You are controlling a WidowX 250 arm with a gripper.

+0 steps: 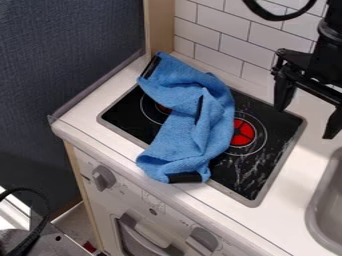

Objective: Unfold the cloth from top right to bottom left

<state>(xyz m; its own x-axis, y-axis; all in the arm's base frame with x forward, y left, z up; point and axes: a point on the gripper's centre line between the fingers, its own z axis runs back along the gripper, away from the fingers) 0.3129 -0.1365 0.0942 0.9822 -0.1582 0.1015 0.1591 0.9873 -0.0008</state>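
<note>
Camera view: black gripper (pixel 307 121) hangs from the upper right edge, fingers spread wide, tips downward. Crumpled blue cloth (pixel 194 135) lies centrally on the stovetop (pixel 244 175), overlapping its upper-left and lower-left borders; bare stovetop and counter (pixel 280 220) separate cloth from sink (pixel 314 205), lower right.

White-tiled wall (pixel 219 46), pale wooden post (pixel 159 25), textured dark-blue panel (pixel 67 50), white toy kitchen (pixel 284 207), grey sink (pixel 315 220)
</note>
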